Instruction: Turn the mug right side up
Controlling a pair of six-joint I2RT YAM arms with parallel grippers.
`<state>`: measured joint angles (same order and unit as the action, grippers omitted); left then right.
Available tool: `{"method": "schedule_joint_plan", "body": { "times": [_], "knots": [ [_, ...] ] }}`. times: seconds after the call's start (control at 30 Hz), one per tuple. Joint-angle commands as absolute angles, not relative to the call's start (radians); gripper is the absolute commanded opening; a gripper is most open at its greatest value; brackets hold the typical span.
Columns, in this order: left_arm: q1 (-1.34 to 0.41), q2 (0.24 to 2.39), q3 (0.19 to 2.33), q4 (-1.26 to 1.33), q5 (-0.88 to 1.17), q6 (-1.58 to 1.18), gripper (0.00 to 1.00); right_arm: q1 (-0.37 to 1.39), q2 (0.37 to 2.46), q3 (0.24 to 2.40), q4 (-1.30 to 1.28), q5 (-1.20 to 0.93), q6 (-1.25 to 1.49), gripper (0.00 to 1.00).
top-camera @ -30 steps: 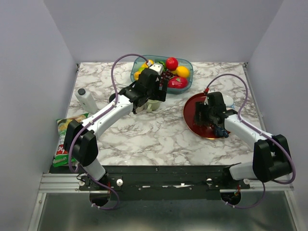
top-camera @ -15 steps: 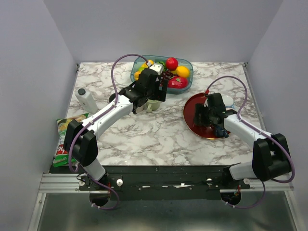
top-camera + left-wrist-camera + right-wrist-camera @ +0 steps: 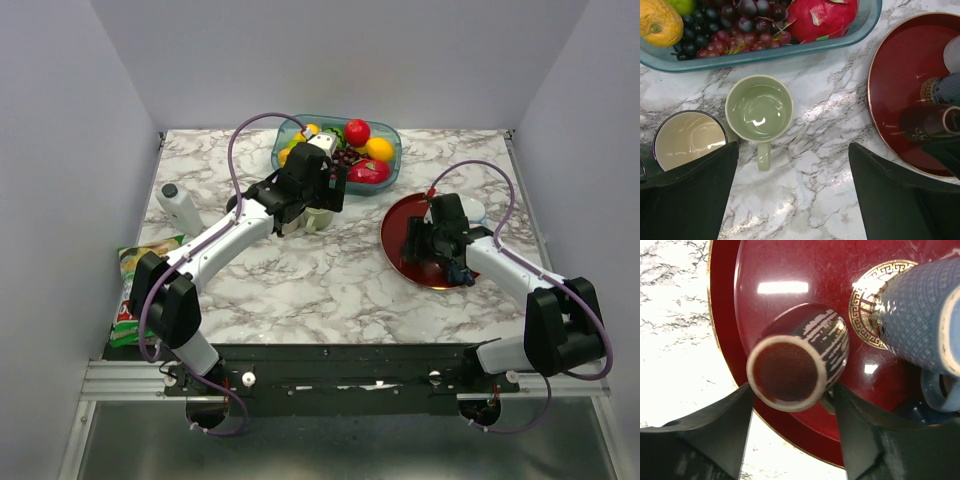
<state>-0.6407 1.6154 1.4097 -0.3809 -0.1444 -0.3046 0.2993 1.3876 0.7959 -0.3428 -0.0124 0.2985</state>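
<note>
Straddling the upside-down dark mug (image 3: 799,361) with the right gripper (image 3: 791,390)
Jaws spread, mug between them on the red plate (image 3: 785,270). Squeeze squarely across its body, lift clear of the blue mug (image 3: 920,325), then rotate.

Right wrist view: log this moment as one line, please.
right gripper: jaws astride dark mug, grip unconfirmed | dark mug: on red plate beside blue mug | left gripper: open, above green mug

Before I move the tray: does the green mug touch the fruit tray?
Apart. The left wrist view shows bare marble between the green mug and the fruit tray.
</note>
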Motion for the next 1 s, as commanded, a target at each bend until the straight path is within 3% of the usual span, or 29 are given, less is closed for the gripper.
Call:
{"method": "schedule_joint_plan", "body": {
  "times": [0.0, 0.13, 0.4, 0.6, 0.7, 0.77, 0.97],
  "knots": [
    [-0.632, 1.580, 1.387, -0.353, -0.127, -0.314, 0.99, 0.304, 1.393, 0.816, -0.365, -0.018, 0.311, 0.67],
    [-0.632, 1.575, 1.381, -0.348, -0.121, -0.319, 0.99, 0.305, 1.404, 0.824, -0.379, -0.005, 0.316, 0.52],
    [-0.630, 1.568, 1.367, -0.345, -0.118, -0.328, 0.99, 0.307, 1.456, 0.854, -0.419, 0.043, 0.330, 0.43],
    [-0.630, 1.563, 1.361, -0.341, -0.118, -0.331, 0.99, 0.307, 1.462, 0.867, -0.426, 0.078, 0.342, 0.28],
    [-0.629, 1.562, 1.358, -0.342, -0.117, -0.334, 0.99, 0.307, 1.471, 0.876, -0.431, 0.083, 0.342, 0.17],
    [-0.629, 1.560, 1.358, -0.341, -0.115, -0.337, 0.99, 0.307, 1.483, 0.880, -0.439, 0.087, 0.347, 0.01],
    [-0.629, 1.551, 1.355, -0.337, -0.106, -0.342, 0.99, 0.307, 1.459, 0.897, -0.437, 0.098, 0.345, 0.01]
  ]
}}
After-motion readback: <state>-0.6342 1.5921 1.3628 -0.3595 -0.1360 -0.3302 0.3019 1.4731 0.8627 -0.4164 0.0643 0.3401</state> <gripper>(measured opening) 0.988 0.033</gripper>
